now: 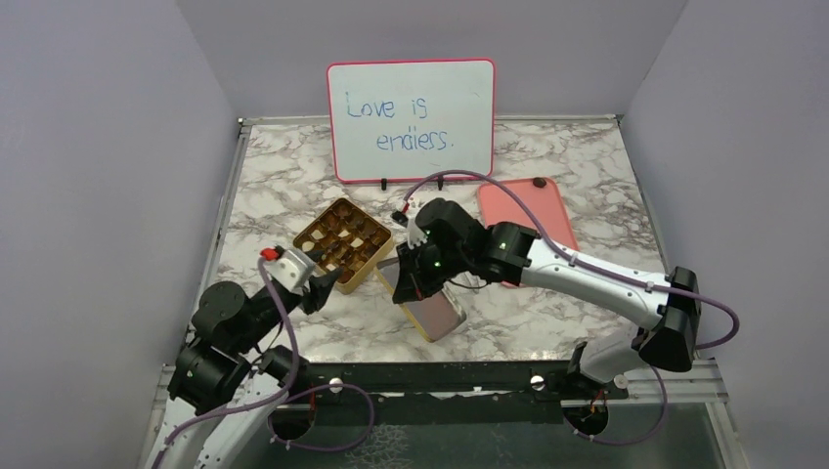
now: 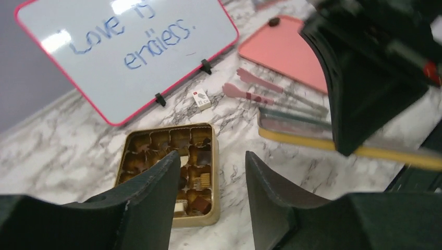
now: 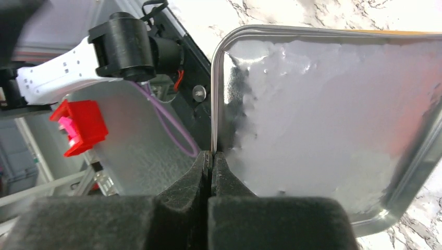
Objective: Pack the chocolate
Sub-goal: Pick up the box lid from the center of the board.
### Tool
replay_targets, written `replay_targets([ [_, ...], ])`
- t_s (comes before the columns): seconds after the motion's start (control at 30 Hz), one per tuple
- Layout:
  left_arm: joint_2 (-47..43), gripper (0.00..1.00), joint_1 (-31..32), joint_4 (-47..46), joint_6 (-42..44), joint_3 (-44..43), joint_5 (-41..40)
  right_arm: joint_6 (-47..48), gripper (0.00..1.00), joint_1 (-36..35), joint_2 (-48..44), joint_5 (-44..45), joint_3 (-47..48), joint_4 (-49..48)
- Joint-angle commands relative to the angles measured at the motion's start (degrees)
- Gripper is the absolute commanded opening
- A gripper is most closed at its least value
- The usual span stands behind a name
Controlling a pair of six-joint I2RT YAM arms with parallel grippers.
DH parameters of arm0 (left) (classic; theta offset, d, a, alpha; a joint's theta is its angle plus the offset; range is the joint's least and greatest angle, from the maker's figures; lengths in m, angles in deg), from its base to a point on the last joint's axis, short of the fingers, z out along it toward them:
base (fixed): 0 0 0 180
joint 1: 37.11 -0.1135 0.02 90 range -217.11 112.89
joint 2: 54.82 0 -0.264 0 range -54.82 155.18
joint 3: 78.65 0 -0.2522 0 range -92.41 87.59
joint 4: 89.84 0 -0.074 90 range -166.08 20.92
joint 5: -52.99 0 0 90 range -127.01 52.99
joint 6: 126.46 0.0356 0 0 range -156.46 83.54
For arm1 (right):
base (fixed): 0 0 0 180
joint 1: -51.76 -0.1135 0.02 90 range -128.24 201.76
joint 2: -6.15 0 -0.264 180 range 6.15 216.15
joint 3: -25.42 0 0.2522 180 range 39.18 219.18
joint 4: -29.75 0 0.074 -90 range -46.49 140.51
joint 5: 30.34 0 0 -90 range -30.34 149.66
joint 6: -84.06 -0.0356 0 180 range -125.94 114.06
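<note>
The chocolate (image 1: 342,244) lies as several small brown and cream pieces (image 2: 200,204) in the compartments of an open gold tin (image 2: 215,179). My left gripper (image 1: 327,278) hangs open well above the table, and nothing is between its fingers (image 2: 156,192). My right gripper (image 3: 212,153) is shut on the thin rim of the tin's lid (image 3: 323,114). It holds the lid (image 1: 435,311) tilted off the table to the right of the tin, silver inside showing. One dark chocolate (image 1: 539,182) sits alone on the pink tray (image 1: 523,215).
A whiteboard (image 1: 411,119) with blue writing stands at the back. Pink tongs (image 2: 250,88) lie beside the pink tray, and a small white card (image 2: 201,99) lies between the board and the tin. Grey walls close in both sides of the marble table (image 1: 274,176).
</note>
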Motion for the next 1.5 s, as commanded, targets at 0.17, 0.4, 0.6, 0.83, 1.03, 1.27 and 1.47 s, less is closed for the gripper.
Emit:
replay_targets([
  [0.17,15.41,0.56,-0.15,6.64,35.78,-5.24,30.98,8.09,0.01,5.76,1.05,-18.53,8.84,9.68],
  [0.4,22.66,0.59,-0.15,8.78,44.14,-8.04,34.54,9.04,0.01,6.61,5.07,-23.27,13.44,11.71],
  [0.6,24.45,0.6,-0.15,9.58,48.57,-9.2,32.72,9.69,0.01,6.67,7.47,-24.15,14.8,12.89],
  [0.83,26.6,0.59,-0.15,11.87,51.79,-10.47,35.58,9.35,0.01,7.18,10.46,-25.26,18.6,12.4],
  [1.03,27.97,0.46,-0.15,11.89,51.58,-10.7,33.76,8.01,0.01,8.01,10.51,-26.3,19.43,11.24],
  [1.27,32.51,0.19,-0.15,7.65,39.48,-14.3,26.0,2.21,0.17,11.64,9.09,-22.24,21.69,7.47],
  [1.47,35.96,0.0,-0.15,-1.06,23.56,-12.96,23.68,-9.46,0.56,15.43,1.01,2.41,21.56,-1.03],
])
